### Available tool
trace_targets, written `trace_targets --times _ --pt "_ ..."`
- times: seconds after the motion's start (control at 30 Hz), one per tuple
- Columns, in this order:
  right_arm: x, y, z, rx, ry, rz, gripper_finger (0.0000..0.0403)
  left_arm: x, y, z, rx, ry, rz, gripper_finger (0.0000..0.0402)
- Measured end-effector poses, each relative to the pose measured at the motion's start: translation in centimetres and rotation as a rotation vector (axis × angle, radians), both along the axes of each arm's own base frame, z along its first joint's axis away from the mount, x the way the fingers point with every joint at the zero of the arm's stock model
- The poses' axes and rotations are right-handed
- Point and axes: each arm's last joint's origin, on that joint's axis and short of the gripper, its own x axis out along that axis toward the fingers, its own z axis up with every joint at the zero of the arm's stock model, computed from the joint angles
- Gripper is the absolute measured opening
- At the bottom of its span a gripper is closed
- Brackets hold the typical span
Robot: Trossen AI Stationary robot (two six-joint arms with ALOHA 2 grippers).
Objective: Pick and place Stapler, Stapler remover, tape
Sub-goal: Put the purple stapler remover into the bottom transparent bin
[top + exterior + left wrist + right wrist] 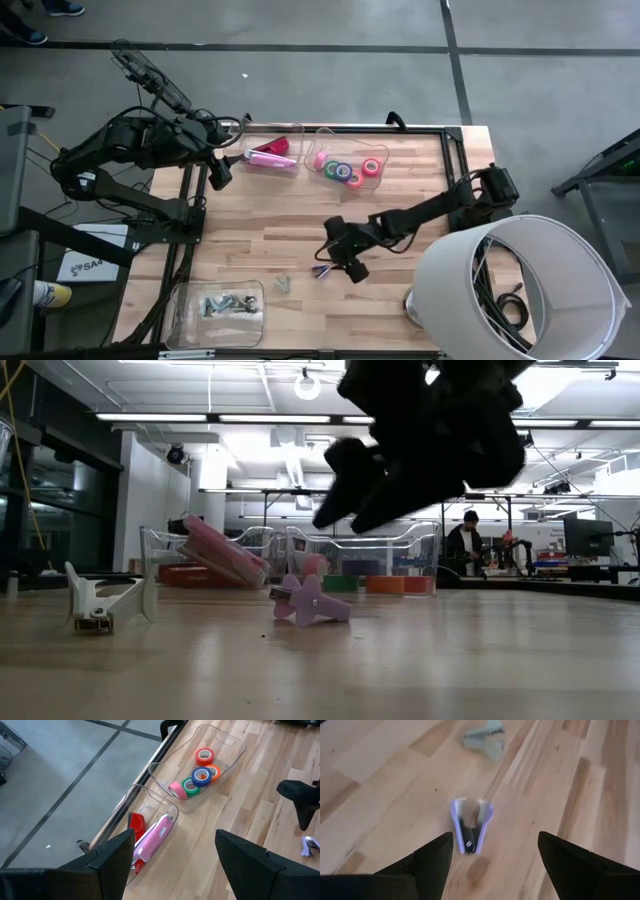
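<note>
A purple staple remover (471,825) lies flat on the wood near the table's middle (322,270). My right gripper (495,840) hangs open just above it (400,470), touching nothing, a finger to either side of it in the wrist view. A grey-green staple remover (284,285) lies a little nearer the near edge (485,740). A pink stapler (155,837) and a red one (136,825) rest in a clear bin (272,157). Coloured tape rolls (200,770) sit in a second clear bin (350,165). My left gripper (175,834) waits open at the far-left edge (220,172).
A third clear bin (218,308) holding several staple removers stands at the near-left corner. A large white open drum (510,290) with cables inside overlaps the near-right corner. The two far bins line the far edge. Bare wood (270,225) lies between the bins and my right gripper.
</note>
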Motion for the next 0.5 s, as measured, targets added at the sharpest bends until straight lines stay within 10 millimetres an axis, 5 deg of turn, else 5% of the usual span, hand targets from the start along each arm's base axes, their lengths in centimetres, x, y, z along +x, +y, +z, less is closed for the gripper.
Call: trace_targets --times 0.5 --pt "0.1 1.0 -2.8 0.055 -0.026 -0.013 0.0282 0.0 0.0 0.0 0.001 0.000 0.001 0.0273"
